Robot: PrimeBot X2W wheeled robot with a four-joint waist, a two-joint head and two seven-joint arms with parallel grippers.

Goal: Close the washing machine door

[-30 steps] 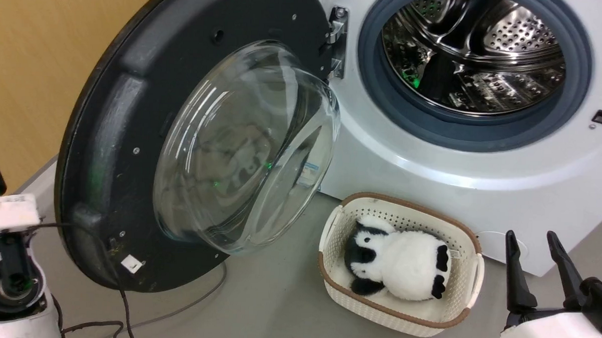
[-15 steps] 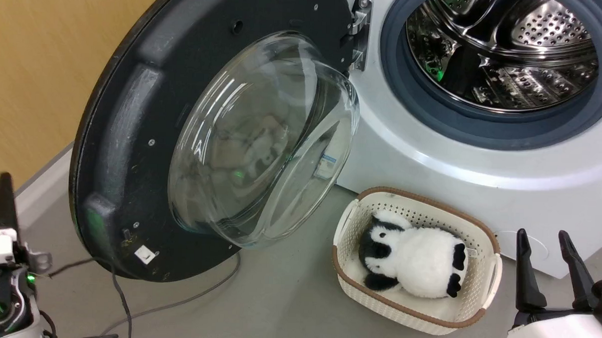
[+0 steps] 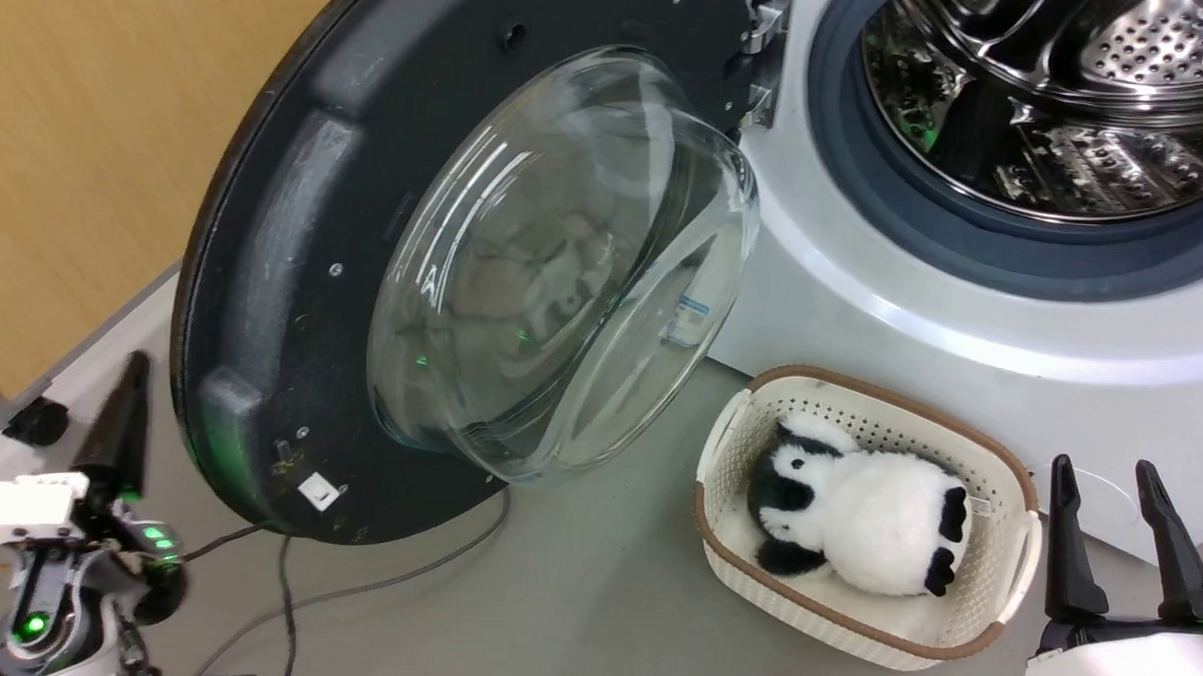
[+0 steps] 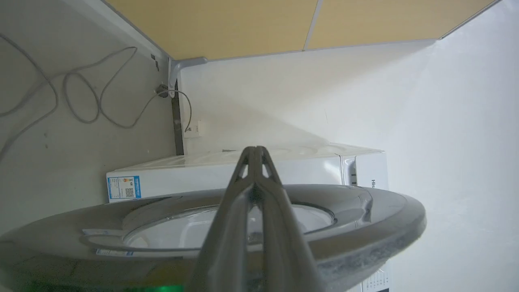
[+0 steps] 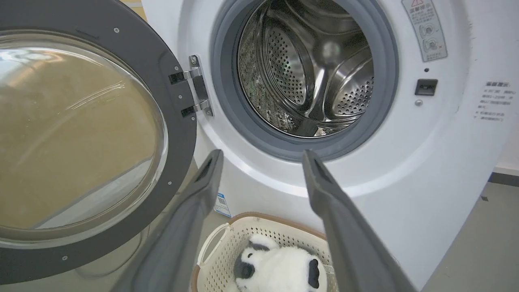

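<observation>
The drum (image 3: 1070, 114) is cut off at the head view's top edge. One washing machine door (image 3: 285, 227) — wide black rim, bulging clear glass — stands swung open beside the washing machine (image 3: 912, 319). One basket (image 3: 865, 384) holds one plush toy (image 3: 870, 518). The left end effector (image 4: 255, 149) is pinched together and empty; the right end effector (image 3: 1102, 471) is spread and empty.

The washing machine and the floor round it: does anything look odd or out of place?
Nothing damaged or spilled. The washing machine door hangs wide open, loose grey cables trail on the floor under it, and a black-and-white plush toy lies in the cream basket.
</observation>
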